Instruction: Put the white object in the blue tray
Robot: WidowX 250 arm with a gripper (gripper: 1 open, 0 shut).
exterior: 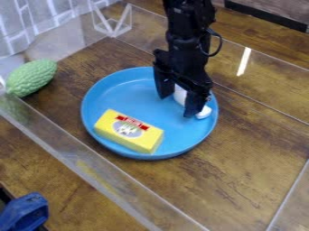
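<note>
The white object [204, 111] lies on the right side of the blue tray [104, 94], mostly hidden by the gripper; only its near rounded end and a part of its body between the fingers show. My gripper [182, 97] points straight down into the tray with its jaws open. One black finger stands on each side of the white object, low over the tray floor. I cannot tell whether the fingers touch it. Nothing is gripped.
A yellow block with a red label [130, 132] lies in the front left of the tray. A green bumpy object [31, 77] sits on the wooden table at the left. A blue thing [22, 215] shows at the bottom left corner.
</note>
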